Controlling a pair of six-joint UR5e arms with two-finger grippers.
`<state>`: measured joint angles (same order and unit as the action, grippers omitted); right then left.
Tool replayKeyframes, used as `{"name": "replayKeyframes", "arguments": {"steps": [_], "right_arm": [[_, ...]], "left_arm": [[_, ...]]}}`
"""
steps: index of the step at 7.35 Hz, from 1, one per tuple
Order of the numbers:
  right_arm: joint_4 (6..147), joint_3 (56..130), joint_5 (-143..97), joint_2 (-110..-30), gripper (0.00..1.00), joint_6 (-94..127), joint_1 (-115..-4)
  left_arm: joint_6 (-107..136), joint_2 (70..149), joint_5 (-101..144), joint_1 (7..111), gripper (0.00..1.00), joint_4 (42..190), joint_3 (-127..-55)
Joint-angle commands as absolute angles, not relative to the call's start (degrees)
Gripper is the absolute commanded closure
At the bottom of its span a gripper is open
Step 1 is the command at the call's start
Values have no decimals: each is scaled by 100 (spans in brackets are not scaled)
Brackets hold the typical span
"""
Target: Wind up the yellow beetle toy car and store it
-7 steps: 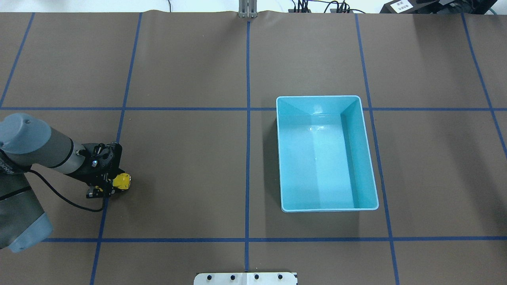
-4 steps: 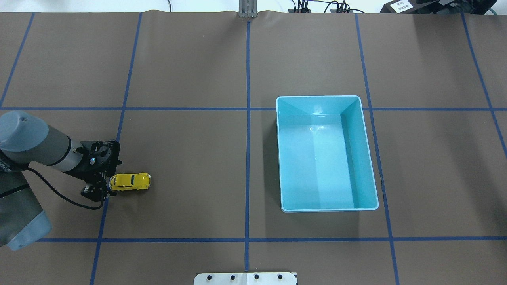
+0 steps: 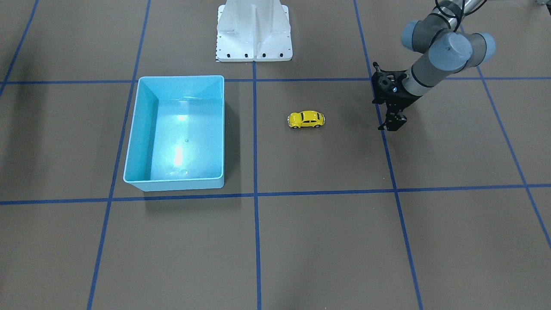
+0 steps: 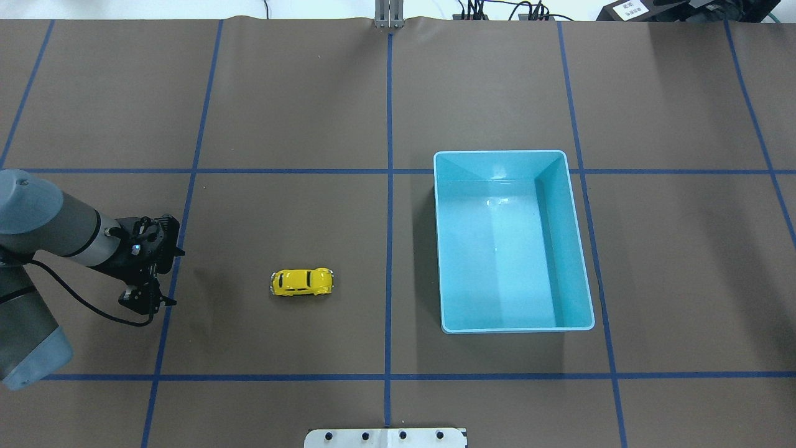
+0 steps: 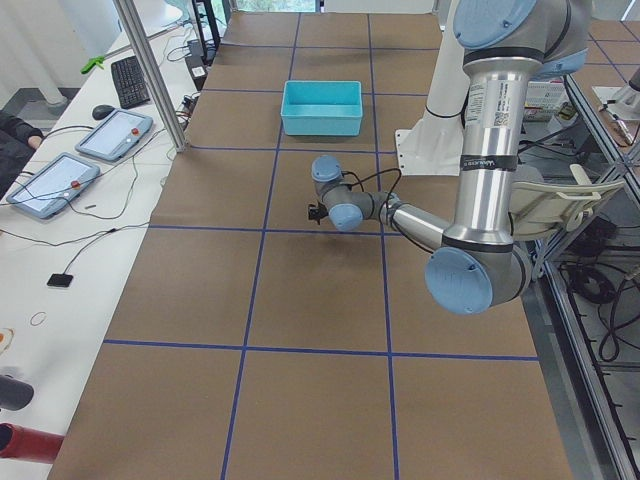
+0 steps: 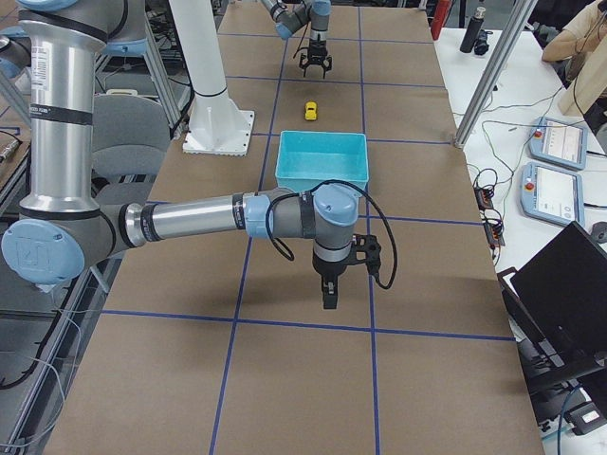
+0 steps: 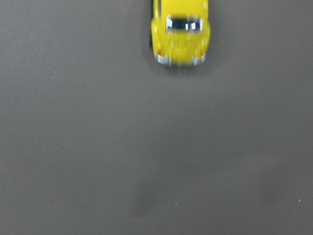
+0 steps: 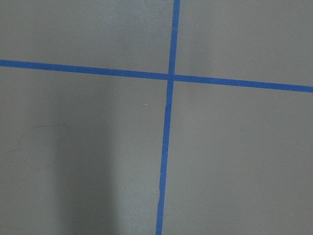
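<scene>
The yellow beetle toy car (image 4: 301,282) stands free on the brown table, between my left gripper and the bin; it also shows in the front view (image 3: 306,119), the right side view (image 6: 310,111) and blurred at the top of the left wrist view (image 7: 180,32). My left gripper (image 4: 172,277) is open and empty, well to the left of the car, jaws facing it; it also shows in the front view (image 3: 377,115). My right gripper (image 6: 329,300) hangs low over the table on the bin's other side; I cannot tell if it is open or shut.
An empty light blue bin (image 4: 440,249) stands right of the table's centre line, also in the front view (image 3: 172,184). The robot's white base (image 3: 254,30) is at the table's near edge. Blue tape lines (image 8: 166,142) mark a grid.
The car has left my left gripper's jaws and rolled right across the table toward the bin. The left gripper has drawn back a little to the left.
</scene>
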<state>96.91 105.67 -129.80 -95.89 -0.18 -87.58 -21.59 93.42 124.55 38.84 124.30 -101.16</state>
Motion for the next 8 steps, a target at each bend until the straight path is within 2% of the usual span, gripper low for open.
{"name": "replayKeyframes", "arguments": {"steps": [1,4,6,8], "right_arm": [[9694,10573,-12973,-9589,0,-18,-8763],[9694,10573,-12981,-9589,0,-18,-8754],[9686,10582,-13016,-9571,0,-18,-8754],[9694,10582,-13174,-9292,0,-44,-8693]], "left_arm": [[-2110,9317,12533,4016,0,12428,-10125],[-1996,9360,12525,4805,0,12349,-10151],[-410,9369,12533,5376,0,12331,-10151],[-97,9334,12960,6296,0,11957,-10055]]}}
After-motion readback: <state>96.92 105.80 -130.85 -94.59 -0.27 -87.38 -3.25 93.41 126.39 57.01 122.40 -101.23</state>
